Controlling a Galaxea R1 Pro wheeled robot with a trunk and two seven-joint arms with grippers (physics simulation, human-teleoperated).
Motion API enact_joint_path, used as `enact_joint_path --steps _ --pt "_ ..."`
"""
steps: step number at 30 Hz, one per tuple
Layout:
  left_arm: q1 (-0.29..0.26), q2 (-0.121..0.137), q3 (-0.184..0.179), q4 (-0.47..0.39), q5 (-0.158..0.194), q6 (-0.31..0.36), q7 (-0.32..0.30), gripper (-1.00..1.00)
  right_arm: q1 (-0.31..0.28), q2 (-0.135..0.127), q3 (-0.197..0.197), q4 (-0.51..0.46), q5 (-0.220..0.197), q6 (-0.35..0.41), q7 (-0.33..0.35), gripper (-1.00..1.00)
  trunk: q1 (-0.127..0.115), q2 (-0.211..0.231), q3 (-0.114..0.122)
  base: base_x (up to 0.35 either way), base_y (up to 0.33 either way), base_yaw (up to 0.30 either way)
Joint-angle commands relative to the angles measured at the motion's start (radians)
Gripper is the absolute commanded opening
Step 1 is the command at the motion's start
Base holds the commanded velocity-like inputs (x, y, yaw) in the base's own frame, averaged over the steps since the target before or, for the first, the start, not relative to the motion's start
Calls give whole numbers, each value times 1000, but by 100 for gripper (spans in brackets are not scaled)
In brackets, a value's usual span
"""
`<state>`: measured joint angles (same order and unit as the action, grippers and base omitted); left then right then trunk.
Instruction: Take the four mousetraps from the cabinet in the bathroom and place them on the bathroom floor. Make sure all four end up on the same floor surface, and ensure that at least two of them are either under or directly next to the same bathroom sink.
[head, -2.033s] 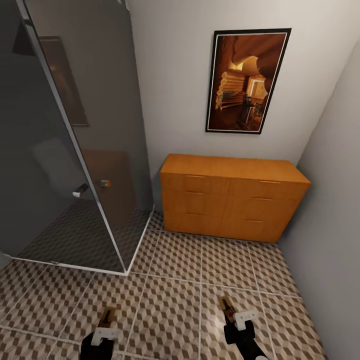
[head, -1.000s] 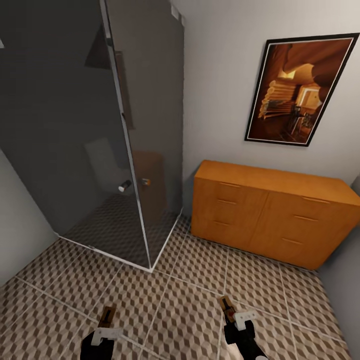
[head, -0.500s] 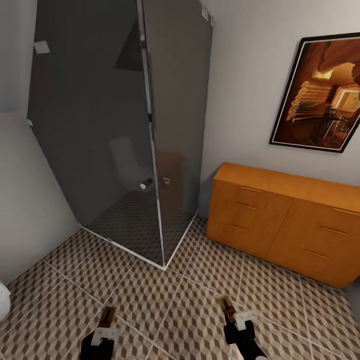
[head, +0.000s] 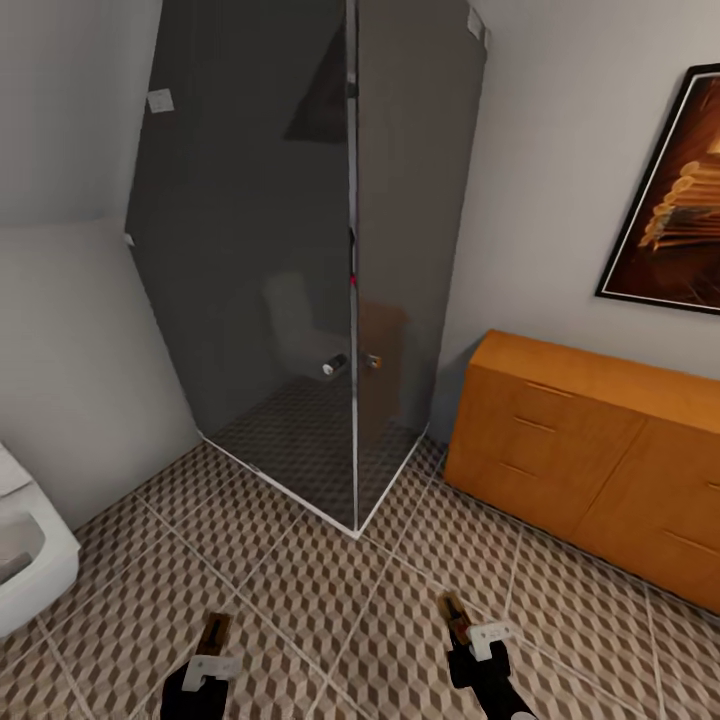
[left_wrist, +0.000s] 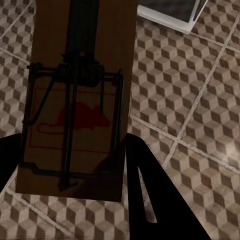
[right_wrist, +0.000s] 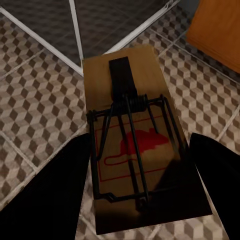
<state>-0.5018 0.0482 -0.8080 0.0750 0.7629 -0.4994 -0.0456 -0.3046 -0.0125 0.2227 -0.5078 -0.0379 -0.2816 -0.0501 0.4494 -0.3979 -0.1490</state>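
Note:
Each gripper holds one mousetrap well above the cube-patterned bathroom floor (head: 330, 590). My left gripper (head: 211, 655) is shut on a brown wooden mousetrap (left_wrist: 75, 100) with a dark wire spring and a red mouse print; a black finger (left_wrist: 150, 200) presses its edge. My right gripper (head: 470, 638) is shut on a second mousetrap (right_wrist: 140, 150), clamped between black fingers (right_wrist: 50, 200). In the head view both traps (head: 213, 632) (head: 455, 612) stick out forward. The orange-brown cabinet (head: 600, 450) stands against the wall at right, its drawers shut.
A dark glass shower enclosure (head: 320, 250) fills the corner ahead, its white base rail (head: 285, 495) on the floor. The edge of a white fixture (head: 25, 560) juts in at the left. A framed picture (head: 675, 200) hangs above the cabinet.
The camera has swung left: cabinet and picture slid to the right, the shower moved to the centre, a white fixture appeared at left. Both grippers keep the same hold on their traps.

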Motion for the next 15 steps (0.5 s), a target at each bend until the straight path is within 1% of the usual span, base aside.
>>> enact_joint_path --steps 1,15 --pt "-1 -1 -8 3 6 -4 -2 -100 -1 -1 7 0 -4 -3 -5 -100 1 -2 -2 0 0 262" --pt "-1 -1 -8 3 6 -4 1 -100 -1 -2 6 0 -3 -2 -5 -100 1 -2 -2 0 0 262"
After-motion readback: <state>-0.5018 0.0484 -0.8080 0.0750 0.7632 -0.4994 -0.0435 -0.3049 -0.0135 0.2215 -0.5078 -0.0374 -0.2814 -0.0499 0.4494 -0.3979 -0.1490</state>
